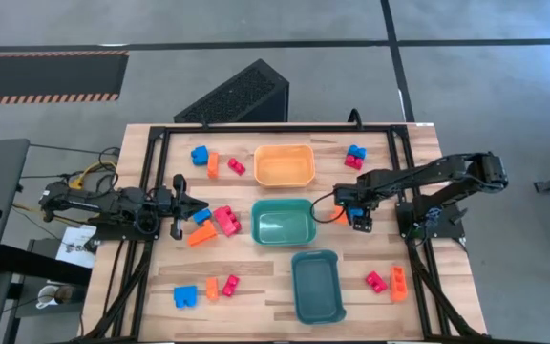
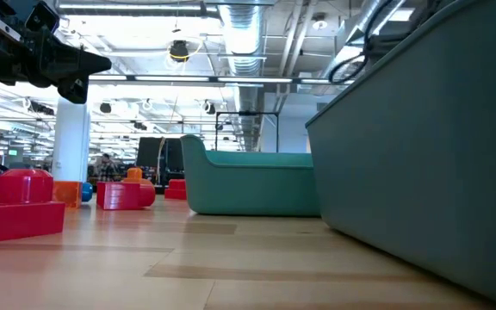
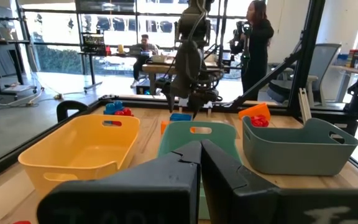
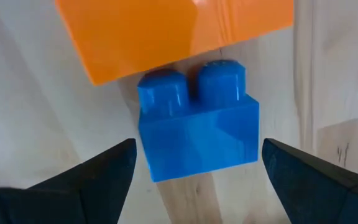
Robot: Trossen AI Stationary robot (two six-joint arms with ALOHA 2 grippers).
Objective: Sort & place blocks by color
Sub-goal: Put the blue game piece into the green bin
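Beside green tray [image 1: 284, 222], right gripper [image 4: 197, 162] wide open, empty, straddling blue block [image 4: 197, 130]; gaps both sides.

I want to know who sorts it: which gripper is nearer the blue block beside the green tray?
Right. The right gripper hangs open straddling the blue block; the left gripper hovers shut well left of the green tray.
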